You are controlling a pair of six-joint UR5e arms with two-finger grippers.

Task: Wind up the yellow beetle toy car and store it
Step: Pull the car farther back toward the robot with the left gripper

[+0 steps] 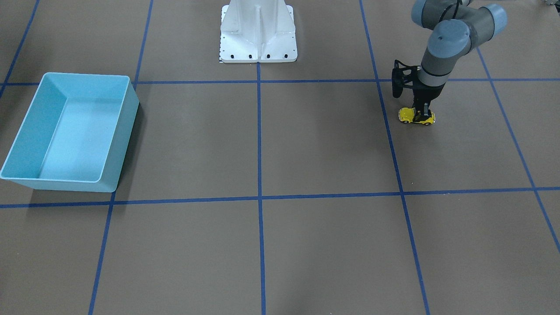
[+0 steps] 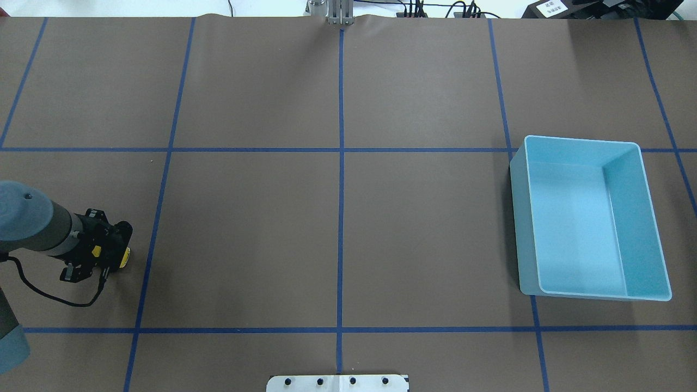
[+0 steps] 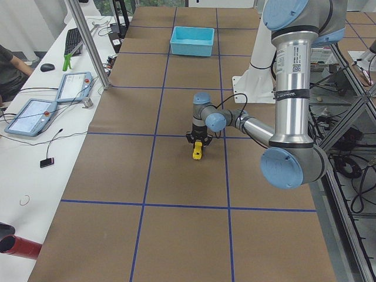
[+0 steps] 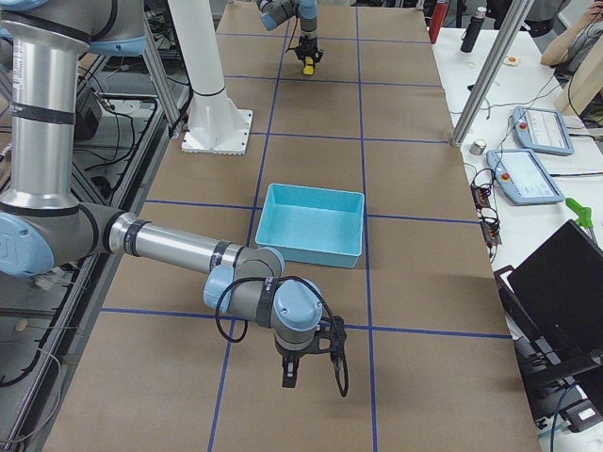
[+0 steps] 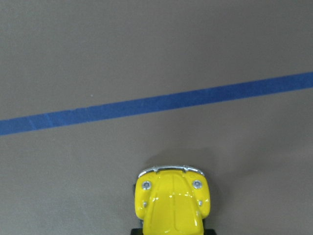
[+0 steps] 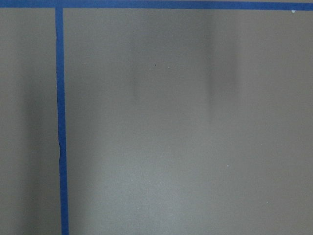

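The yellow beetle toy car (image 1: 412,116) stands on its wheels on the brown table near the robot's left side. My left gripper (image 1: 422,112) points straight down with its fingers closed over the car's middle. The car also shows in the overhead view (image 2: 126,257), mostly under the gripper (image 2: 109,256), and in the left wrist view (image 5: 172,205) at the bottom edge, nose towards a blue tape line. My right gripper (image 4: 289,377) hangs low over bare table near the front; I cannot tell whether it is open or shut.
The light blue bin (image 2: 577,139) stands empty on the robot's right side, far from the car; it also shows in the front-facing view (image 1: 87,75). The white robot base (image 1: 258,39) stands at the table's middle rear edge. Blue tape lines grid the table.
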